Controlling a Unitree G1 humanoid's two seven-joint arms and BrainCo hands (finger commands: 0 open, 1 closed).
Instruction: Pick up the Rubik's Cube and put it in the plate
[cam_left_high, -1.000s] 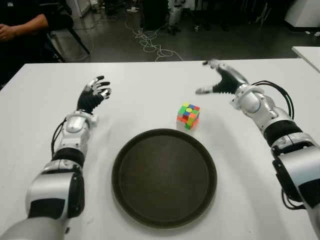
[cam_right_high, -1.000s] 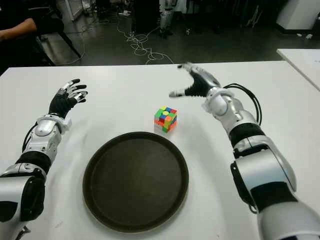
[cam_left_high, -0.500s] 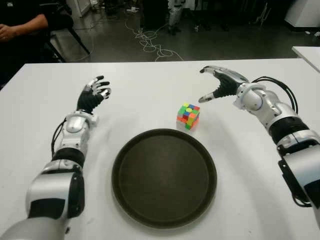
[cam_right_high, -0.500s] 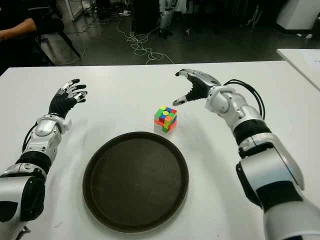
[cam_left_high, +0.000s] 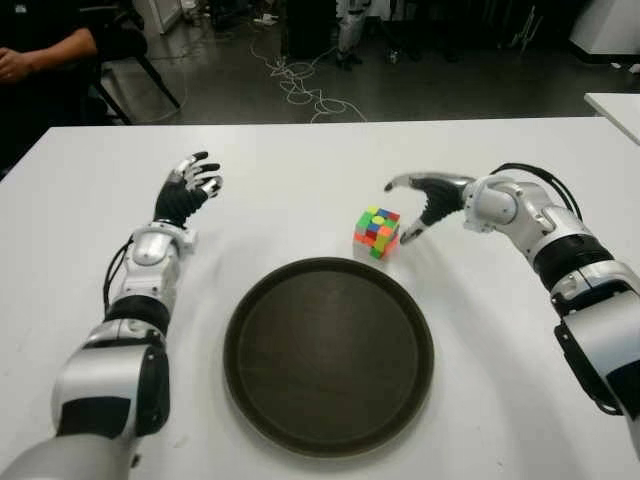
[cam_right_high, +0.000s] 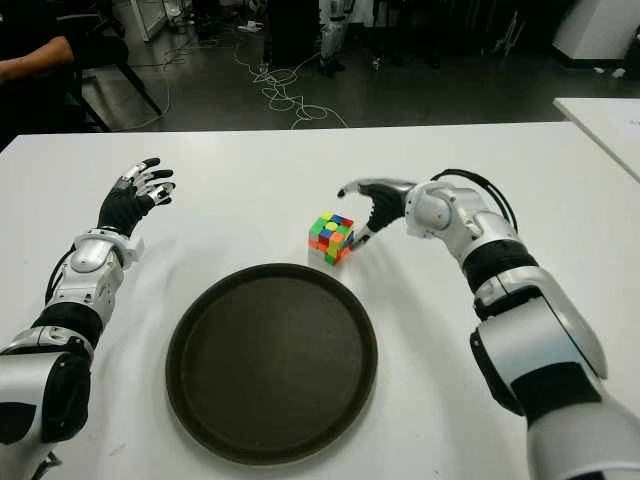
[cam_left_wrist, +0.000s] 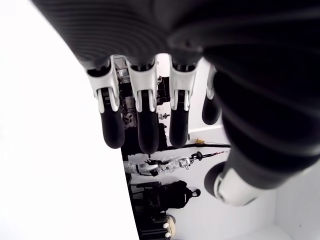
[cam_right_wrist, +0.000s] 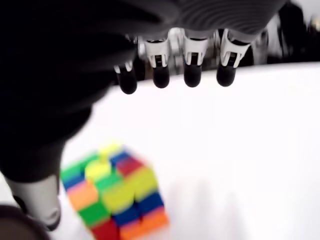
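**Right robot hand spread just beside the cube**

The Rubik's Cube (cam_left_high: 377, 231) stands on the white worktop (cam_left_high: 300, 190), just behind the far rim of the dark round plate (cam_left_high: 329, 355). The right robot hand (cam_left_high: 425, 200) is just to the right of the cube, fingers spread and holding nothing; its thumb tip is near the cube's right side. The left robot hand (cam_left_high: 187, 189) shows far to the left, fingers relaxed and empty.

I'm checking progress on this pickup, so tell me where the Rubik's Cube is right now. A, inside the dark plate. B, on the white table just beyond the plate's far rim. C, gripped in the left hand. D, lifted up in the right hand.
B: the Rubik's Cube sits on the table past the plate, with the open right hand beside it, not grasping.
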